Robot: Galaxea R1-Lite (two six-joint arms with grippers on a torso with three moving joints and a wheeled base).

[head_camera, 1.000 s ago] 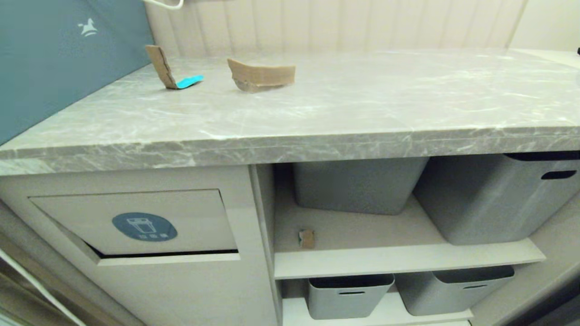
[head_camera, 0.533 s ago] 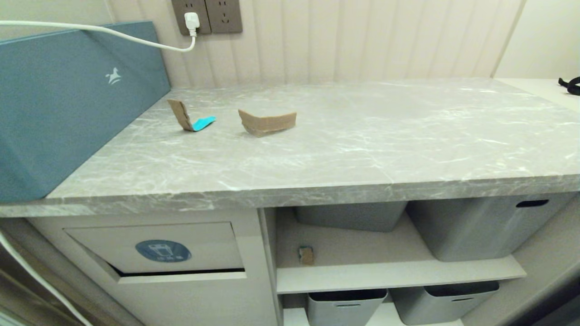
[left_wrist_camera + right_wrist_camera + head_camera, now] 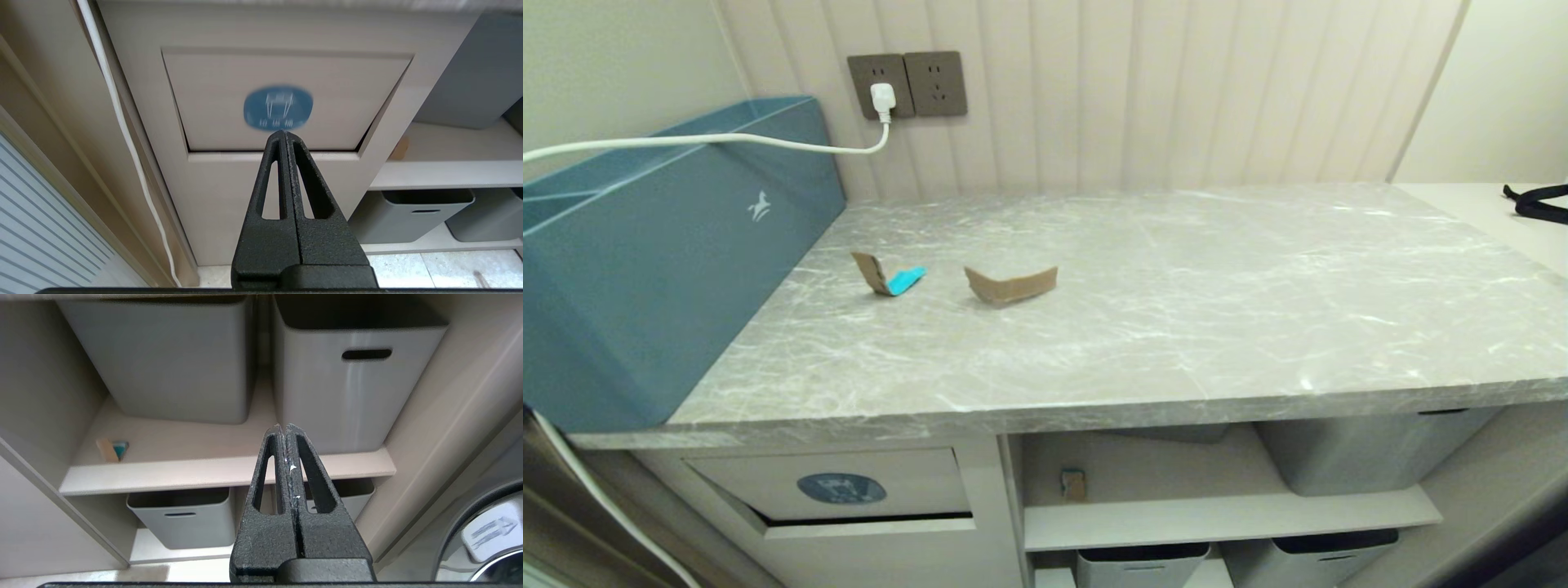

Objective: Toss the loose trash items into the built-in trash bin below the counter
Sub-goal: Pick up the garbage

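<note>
Two cardboard scraps point(image 3: 1011, 286) on the counter point(image 3: 1176, 327), perhaps a third shelved; both grippers' fingers point(image 3: 282, 141) clenched empty.

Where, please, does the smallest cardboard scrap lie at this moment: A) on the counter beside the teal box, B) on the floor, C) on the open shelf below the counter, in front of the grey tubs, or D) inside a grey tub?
C: the small cardboard scrap rests on the upper shelf under the counter, in front of the grey tubs, while the two larger scraps lie up on the counter.
</note>
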